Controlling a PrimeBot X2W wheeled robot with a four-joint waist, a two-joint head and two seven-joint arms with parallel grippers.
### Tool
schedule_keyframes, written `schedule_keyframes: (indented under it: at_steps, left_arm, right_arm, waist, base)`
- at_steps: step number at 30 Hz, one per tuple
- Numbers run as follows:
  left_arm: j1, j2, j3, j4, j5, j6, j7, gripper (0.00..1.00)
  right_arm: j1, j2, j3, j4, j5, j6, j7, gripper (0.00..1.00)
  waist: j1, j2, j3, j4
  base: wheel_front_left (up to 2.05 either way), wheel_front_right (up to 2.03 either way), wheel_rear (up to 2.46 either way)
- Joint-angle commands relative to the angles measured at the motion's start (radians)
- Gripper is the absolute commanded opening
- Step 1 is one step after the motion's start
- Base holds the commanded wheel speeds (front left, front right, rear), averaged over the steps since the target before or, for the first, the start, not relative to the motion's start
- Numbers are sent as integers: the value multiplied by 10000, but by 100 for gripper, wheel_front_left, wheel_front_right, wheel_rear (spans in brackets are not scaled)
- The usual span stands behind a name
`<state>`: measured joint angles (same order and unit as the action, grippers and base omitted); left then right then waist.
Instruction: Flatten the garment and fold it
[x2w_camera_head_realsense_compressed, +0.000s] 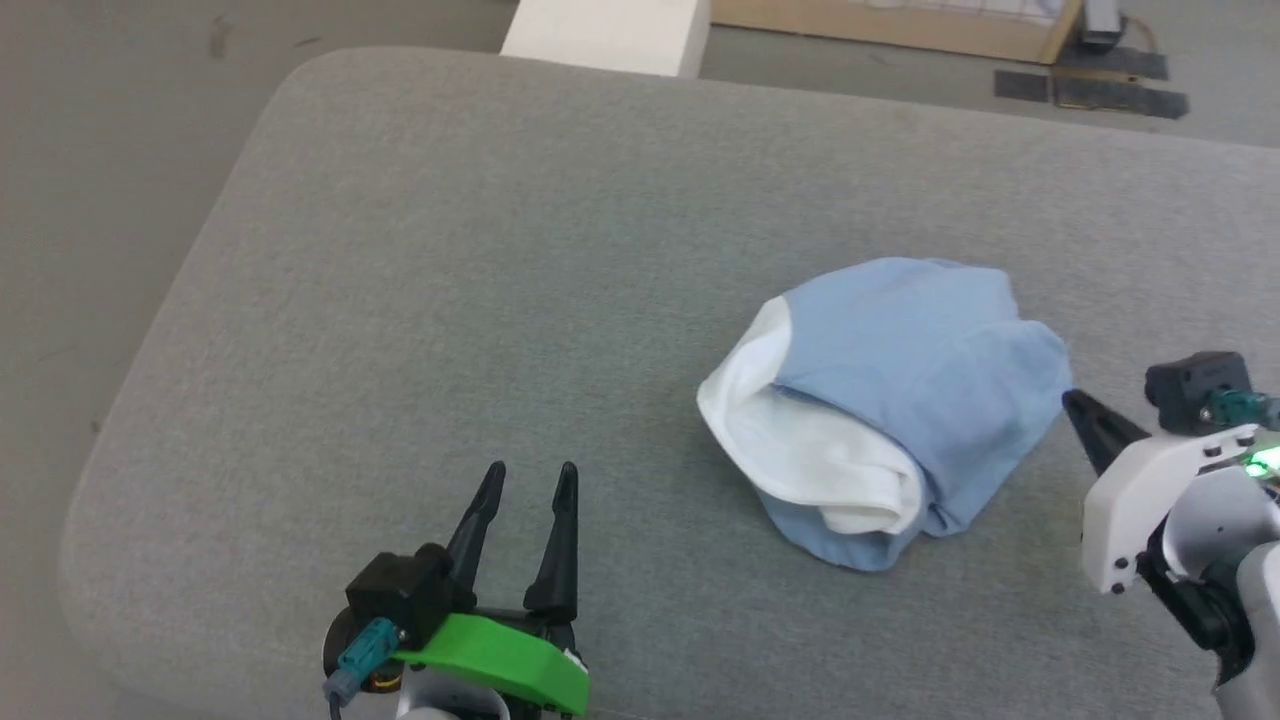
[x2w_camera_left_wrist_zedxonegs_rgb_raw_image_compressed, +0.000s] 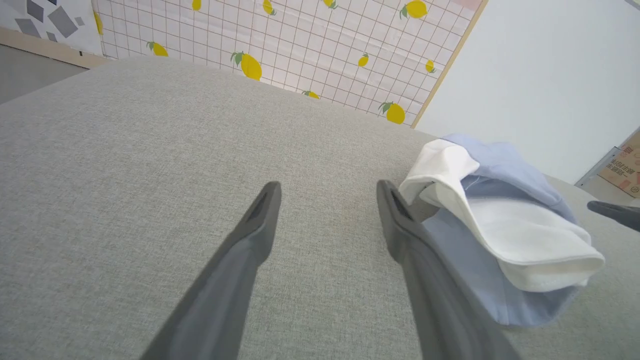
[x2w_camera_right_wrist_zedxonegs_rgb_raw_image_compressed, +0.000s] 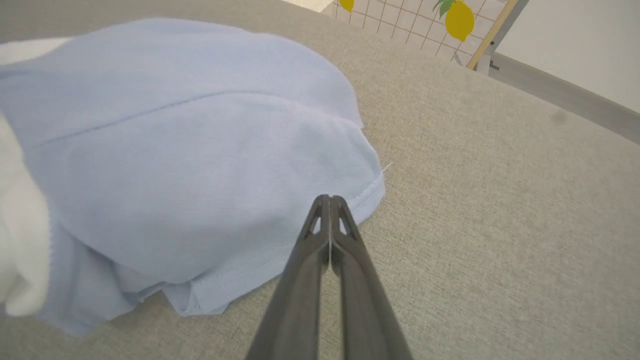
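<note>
Just right of centre in the head view, the light blue knit polo shirt (x2w_camera_head_realsense_compressed: 915, 390), its white lining turned outward, lies bunched on the grey fabric-covered table (x2w_camera_head_realsense_compressed: 480, 260). At lower left the left gripper (x2w_camera_head_realsense_compressed: 530, 472) sits low, dark fingers spread wide and pointing up the frame, clear of the cloth. From the right edge the right gripper (x2w_camera_head_realsense_compressed: 1072, 400) reaches in, fingers pressed together at the shirt's stitched hem; whether they pinch any cloth is unclear.
</note>
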<state>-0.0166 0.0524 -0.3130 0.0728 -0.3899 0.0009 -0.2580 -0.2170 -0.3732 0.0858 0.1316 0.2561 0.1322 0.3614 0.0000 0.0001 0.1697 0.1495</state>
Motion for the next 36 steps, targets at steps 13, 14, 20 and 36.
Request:
schedule_keyframes:
  at_steps: [13,14,20,36]
  left_arm:
    - [-106,-22,-163,-49,18,-11,-38,100]
    - [-110,-22,-163,-49,15,-5,-38,100]
    - [-232,-22,-240,-112,-25,28,-38,100]
    - [-348,-22,-206,-123,-99,145,-38,100]
  right_arm:
    - [753,-676,1384,-1168,770,-15,1524,100]
    - [718,-792,1586,-1110,606,-15,1473,100]
    - [289,-974,2303,-274,112,-15,1034,100]
    - [-644,-683,2367,877,-45,-15,357,0]
  waist:
    - [0,-1,206,174]
    - [0,-1,250,243]
    - [0,-1,543,613]
    - [0,-1,513,405]
  base:
    - [0,0,0]
    - [0,0,0]
    - [0,0,0]
    - [0,0,0]
